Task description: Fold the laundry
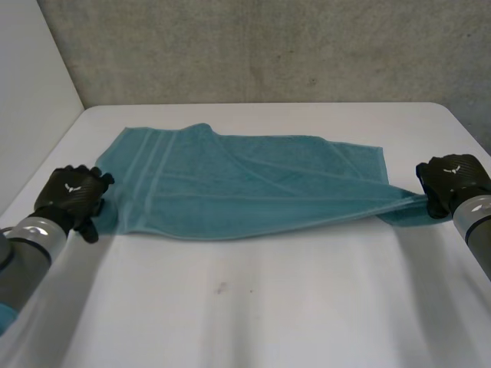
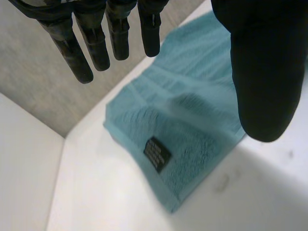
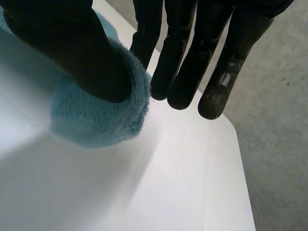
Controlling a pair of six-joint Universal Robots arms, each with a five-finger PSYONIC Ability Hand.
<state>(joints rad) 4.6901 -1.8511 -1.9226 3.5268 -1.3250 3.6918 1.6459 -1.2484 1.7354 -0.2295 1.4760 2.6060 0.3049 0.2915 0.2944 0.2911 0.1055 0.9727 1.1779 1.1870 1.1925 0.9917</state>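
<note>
Teal towel (image 1: 245, 184) spread across the far half of a white table (image 1: 253, 307), with a black label (image 2: 157, 154) by its left near corner. Left hand (image 1: 70, 193) at that corner, fingers straight and apart from the thumb, gripping nothing. Right hand (image 1: 451, 180) at the right near corner, pinching cloth between thumb and fingers.

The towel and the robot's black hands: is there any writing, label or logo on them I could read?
On the teal towel, a black tag: lines of pale print, too blurred to read.
On the backs of the left hand and the right hand: a small white emblem each, no readable letters.
Nothing else written.
</note>
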